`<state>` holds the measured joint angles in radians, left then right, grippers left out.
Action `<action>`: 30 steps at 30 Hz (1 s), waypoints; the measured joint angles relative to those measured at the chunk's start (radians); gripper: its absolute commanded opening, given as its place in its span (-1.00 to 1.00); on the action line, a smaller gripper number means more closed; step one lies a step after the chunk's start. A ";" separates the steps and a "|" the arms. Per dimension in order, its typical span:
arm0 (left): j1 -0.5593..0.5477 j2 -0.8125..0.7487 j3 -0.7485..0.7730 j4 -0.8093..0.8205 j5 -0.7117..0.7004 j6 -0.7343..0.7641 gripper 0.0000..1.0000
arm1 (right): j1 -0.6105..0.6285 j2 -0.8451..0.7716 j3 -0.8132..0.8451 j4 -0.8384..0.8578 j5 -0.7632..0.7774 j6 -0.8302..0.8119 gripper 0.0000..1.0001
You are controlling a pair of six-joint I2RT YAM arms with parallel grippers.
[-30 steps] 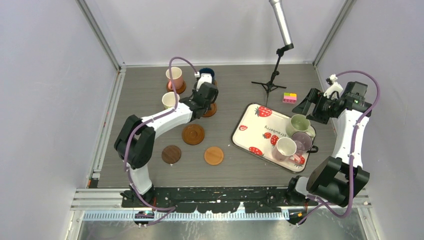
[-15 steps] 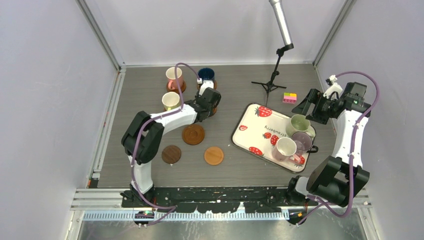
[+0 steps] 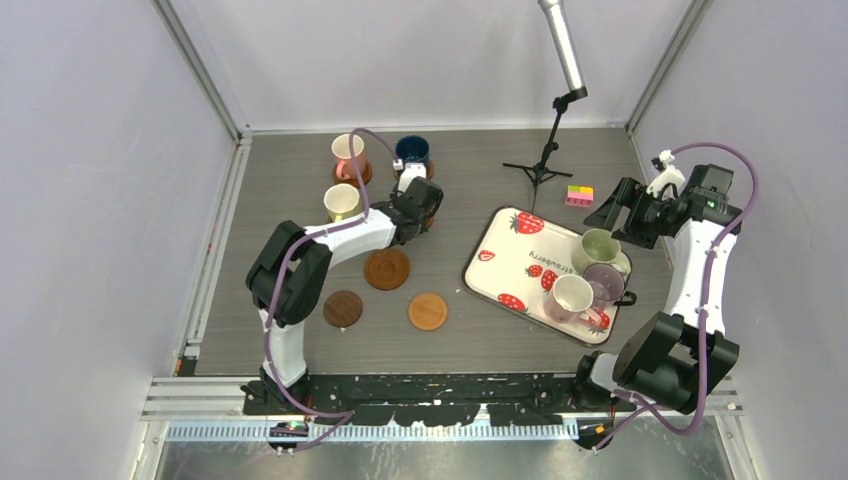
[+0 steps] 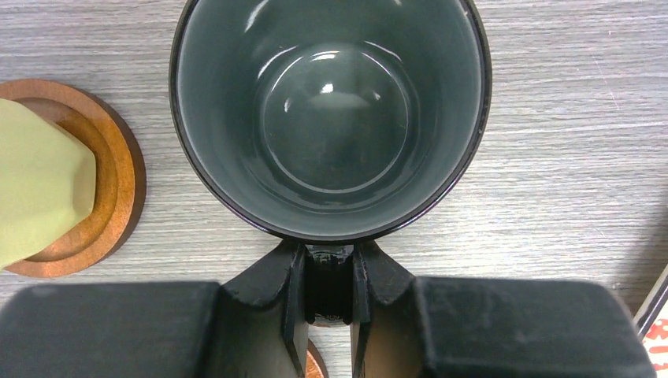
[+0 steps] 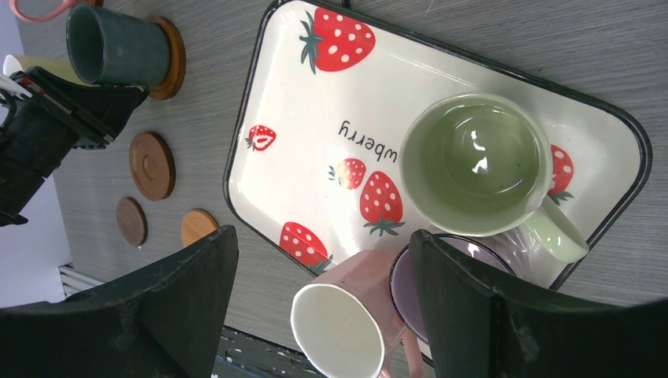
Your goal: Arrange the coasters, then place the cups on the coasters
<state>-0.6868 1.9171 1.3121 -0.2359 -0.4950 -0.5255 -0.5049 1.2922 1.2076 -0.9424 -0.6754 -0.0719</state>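
While the left gripper (image 4: 329,276) clamps tight on the handle of the dark grey cup (image 4: 331,118), the wrist camera looks straight down into the empty, glossy bowl of that cup. A sliver of brown coaster rim (image 4: 315,367) peeks out under the fingers, though from this angle I can't say whether the cup sits on it or hangs just above. Just to the side stands the pale yellow cup (image 4: 39,185) on its own coaster (image 4: 110,181).

From above, the left arm reaches to the middle of the table (image 3: 470,165) and covers the grey cup completely. Beyond it stand the pink cup (image 3: 347,152) and the dark blue cup (image 3: 411,150), each on a coaster. Nearer the bases lie three bare coasters: a large one (image 3: 386,269), a darker one (image 3: 342,308) and a lighter one (image 3: 427,311).

Over on the right, the right gripper (image 5: 323,236) hangs with its fingers spread wide and nothing between them, above the strawberry-print tray (image 5: 315,181). On that tray sit the light green cup (image 5: 480,161), upright, the cream-pink cup (image 5: 339,327) and the purple cup (image 3: 606,281), the last two pressed together at the near corner. A small tripod stand (image 3: 543,165) and a coloured block (image 3: 579,195) sit at the back.
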 measured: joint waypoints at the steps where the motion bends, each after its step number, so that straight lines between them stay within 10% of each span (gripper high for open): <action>1: 0.000 0.000 0.000 0.000 0.001 -0.004 -0.65 | 0.000 0.000 0.000 0.000 0.000 0.000 0.68; 30: -0.013 -0.128 -0.011 -0.027 0.127 0.019 0.74 | 0.021 0.002 0.024 -0.092 0.013 -0.115 0.68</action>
<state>-0.6998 1.7893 1.3014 -0.2630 -0.3679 -0.5068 -0.4843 1.2942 1.2312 -1.0340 -0.6624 -0.1867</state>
